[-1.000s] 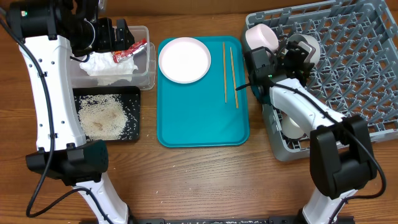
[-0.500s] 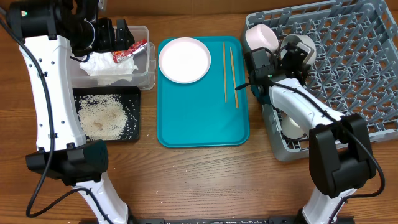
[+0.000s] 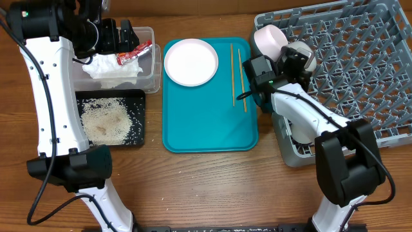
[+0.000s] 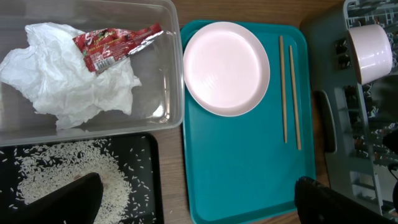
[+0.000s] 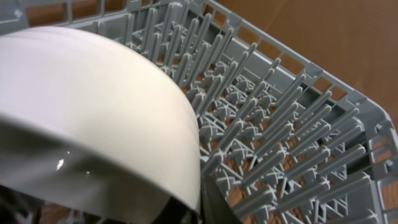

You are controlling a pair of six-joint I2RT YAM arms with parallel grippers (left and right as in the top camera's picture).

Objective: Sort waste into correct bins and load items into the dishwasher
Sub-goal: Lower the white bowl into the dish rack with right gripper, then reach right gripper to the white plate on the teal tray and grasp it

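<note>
My left gripper [image 3: 121, 35] hangs open and empty over the clear tub [image 3: 153, 72], which holds the crumpled napkin [image 3: 112, 67] and the red wrapper [image 3: 134, 53]. Rice [image 3: 106, 121] lies in the black tray [image 3: 139, 96]. The white plate [image 3: 191, 62] and the chopsticks [image 3: 233, 74] lie on a teal tray [image 3: 206, 125]. My right gripper [image 3: 295, 63] is shut on the rim of a white bowl [image 5: 93, 106] at the near left corner of the grey rack [image 3: 360, 71]. Another bowl [image 3: 270, 38] stands in the rack. A cup [image 3: 301, 132] sits partly under my right arm.
The left wrist view shows the tub [image 4: 168, 74], the plate [image 4: 226, 68], the chopsticks [image 4: 283, 87] and the rack's edge [image 4: 323, 118]. Bare wooden table lies in front of the trays. The rack's upright pegs [image 5: 280, 143] fill the right side.
My right gripper has moved left with the white bowl, toward the rack's left edge. The left arm has not moved.
</note>
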